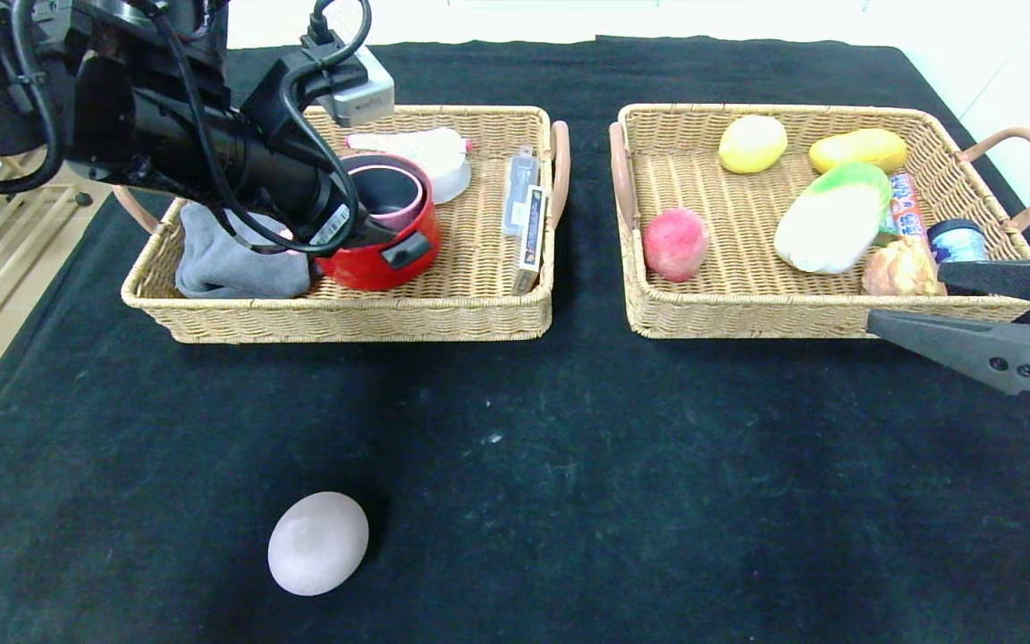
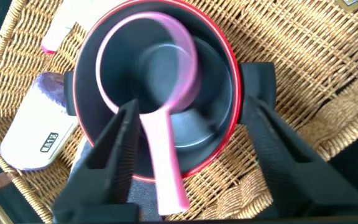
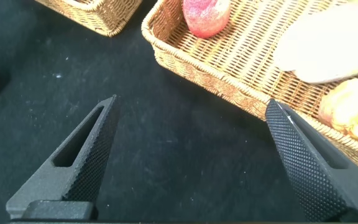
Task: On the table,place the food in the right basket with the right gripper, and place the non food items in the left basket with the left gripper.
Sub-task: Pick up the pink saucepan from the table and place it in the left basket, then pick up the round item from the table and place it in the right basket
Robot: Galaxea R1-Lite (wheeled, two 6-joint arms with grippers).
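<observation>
My left gripper [image 2: 191,109] hangs over the left basket [image 1: 479,295], open, above the red pot [image 1: 381,255]. The pink saucepan [image 2: 148,62] lies inside that pot, its handle [image 2: 166,168] sticking out between the spread fingers, close to one of them. A grey-and-white card box [image 1: 528,224] stands at the basket's right wall. The lilac-grey egg-shaped lump [image 1: 318,543] lies alone on the black table near the front. In the right basket [image 1: 747,313] lie the napa cabbage [image 1: 832,219] and the bun [image 1: 899,268]. My right gripper [image 1: 908,293] is open and empty at that basket's front right corner.
A grey cloth [image 1: 229,259] and a white object [image 1: 426,148] share the left basket. The right basket also holds a red peach [image 1: 676,243], two yellow fruits [image 1: 752,143], a snack pack [image 1: 907,201] and a blue-lidded jar [image 1: 958,237]. The table edge runs along the left.
</observation>
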